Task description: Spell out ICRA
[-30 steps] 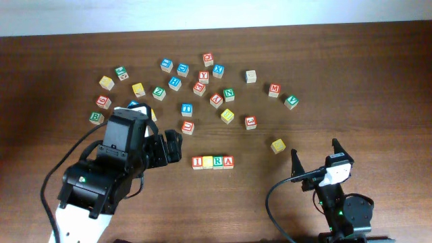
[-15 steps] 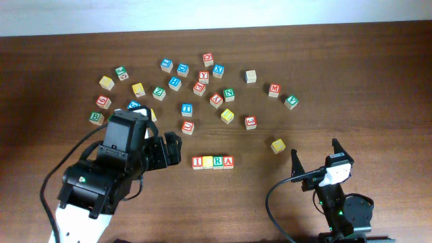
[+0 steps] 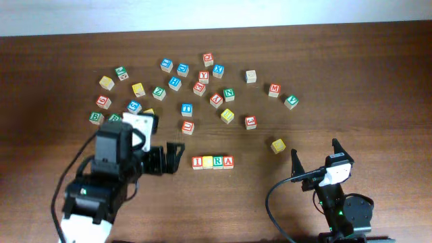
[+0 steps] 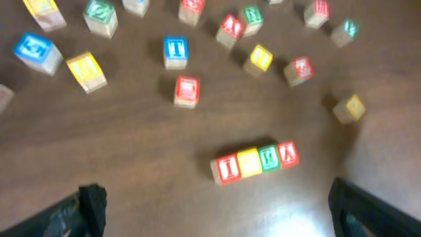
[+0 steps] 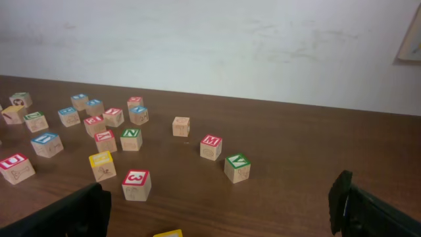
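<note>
The row of four blocks (image 3: 212,161) lies on the worktop (image 3: 378,74) just ahead of the left gripper (image 3: 175,156), untouched, in line with the gap between its wide-spread, empty fingers (image 4: 92,201). More than twenty loose blocks (image 3: 187,109) lie scattered beyond. The right gripper (image 3: 314,150), likewise wide and empty, sits well apart from the row.

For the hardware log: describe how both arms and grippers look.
Left arm: black housing, white lower shell, green light, looping black cable, black left gripper. Right arm: black, white patch behind the black right gripper, green light, black cable.
</note>
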Robot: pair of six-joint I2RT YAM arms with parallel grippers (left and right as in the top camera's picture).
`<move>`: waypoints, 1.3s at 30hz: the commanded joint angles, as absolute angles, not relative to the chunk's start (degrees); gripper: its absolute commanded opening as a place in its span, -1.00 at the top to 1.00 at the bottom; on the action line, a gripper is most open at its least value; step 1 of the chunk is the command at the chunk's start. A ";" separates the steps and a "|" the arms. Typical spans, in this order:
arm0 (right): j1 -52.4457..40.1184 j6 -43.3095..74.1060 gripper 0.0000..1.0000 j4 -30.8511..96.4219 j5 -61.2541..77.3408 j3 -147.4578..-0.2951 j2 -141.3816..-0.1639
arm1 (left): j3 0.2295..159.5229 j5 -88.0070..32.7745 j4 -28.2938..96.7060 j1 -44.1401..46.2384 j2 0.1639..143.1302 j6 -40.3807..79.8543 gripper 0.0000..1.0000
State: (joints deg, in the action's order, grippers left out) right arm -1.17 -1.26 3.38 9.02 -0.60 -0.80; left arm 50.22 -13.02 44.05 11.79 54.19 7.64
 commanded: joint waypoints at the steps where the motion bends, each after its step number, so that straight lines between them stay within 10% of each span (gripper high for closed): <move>1: -1.50 -0.60 -0.96 3.84 8.56 -0.32 -0.21 | 41.71 -16.78 38.17 11.18 47.24 1.98 -0.98; 39: -1.50 -0.60 -0.97 3.84 8.56 -0.32 -0.21 | 0.47 -7.20 2.61 2.22 0.27 8.32 -0.98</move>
